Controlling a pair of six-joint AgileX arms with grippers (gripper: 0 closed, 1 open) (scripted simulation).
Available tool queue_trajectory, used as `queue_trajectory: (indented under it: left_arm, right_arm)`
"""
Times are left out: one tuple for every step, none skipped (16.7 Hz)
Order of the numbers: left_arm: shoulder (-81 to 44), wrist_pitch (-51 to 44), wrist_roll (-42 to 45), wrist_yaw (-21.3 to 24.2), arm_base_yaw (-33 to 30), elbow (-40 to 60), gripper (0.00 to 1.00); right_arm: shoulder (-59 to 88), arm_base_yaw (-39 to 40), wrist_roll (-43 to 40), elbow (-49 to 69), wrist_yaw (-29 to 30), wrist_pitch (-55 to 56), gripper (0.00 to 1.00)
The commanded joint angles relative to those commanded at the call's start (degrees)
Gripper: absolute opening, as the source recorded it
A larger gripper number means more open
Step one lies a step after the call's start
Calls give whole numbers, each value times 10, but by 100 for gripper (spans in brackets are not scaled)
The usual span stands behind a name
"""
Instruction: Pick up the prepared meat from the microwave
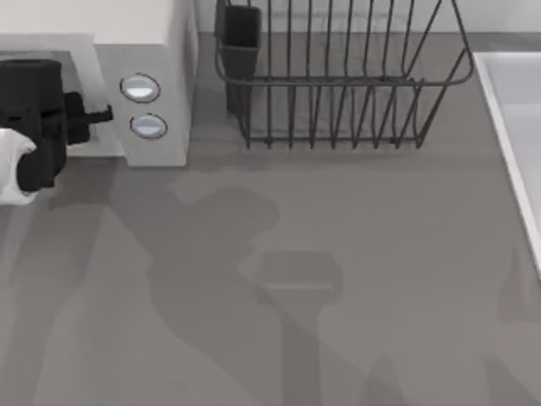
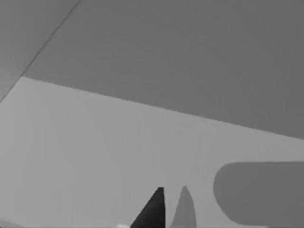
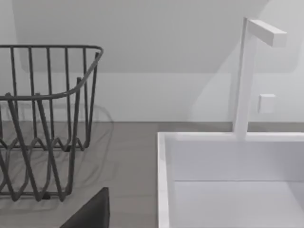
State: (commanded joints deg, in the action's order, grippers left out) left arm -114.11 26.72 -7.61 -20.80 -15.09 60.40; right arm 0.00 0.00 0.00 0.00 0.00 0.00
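1. At the top view's far left, my left arm reaches into the microwave (image 1: 156,51), its black left gripper (image 1: 95,116) lying at the mouth of the grey cavity, just beside the side panel.
2. From the left wrist view I see a dark fingertip (image 2: 154,209) over the pale cavity floor; I cannot tell how far the gripper is open or whether it has hold of anything.
3. I cannot make out the prepared meat, so I cannot say where it lies.
4. Next on the panel sit two round silvery-blue buttons (image 1: 140,88), one above the other.
5. Further right, a black wire dish rack (image 1: 338,85) stands at the back of the grey tabletop (image 1: 355,279).
6. At the right edge lies a white sink (image 3: 164,180) with its tap (image 3: 247,76), seen from the right wrist.
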Motion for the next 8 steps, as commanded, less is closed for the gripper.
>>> queue_trajectory:
  left_arm:
    - [25,-14,-15,-29,-49,-12,0]
    - [52,-28,-30,-58,-97,-25,0]
    - [79,-43,-45,-87,-144,-39,0]
    - [105,-57,-59,-114,-188,-52,0]
    - [131,-70,-73,-140,-227,-64,0]
    - [154,-82,-85,-164,-260,-76,0]
    - [175,-93,-96,-184,-287,-86,0]
    - [192,-102,-105,-201,-308,-95,0]
  right_arm:
    - [0,0,0,0,0,0,100]
    - [0,0,0,0,0,0,100]
    - [0,0,0,0,0,0,100]
    - [0,0,0,0,0,0,100]
    - [0,0,0,0,0,0,100]
    - [0,0,0,0,0,0,100]
    - [0,0,0,0,0,0,100]
    - [0,0,0,0,0,0,100]
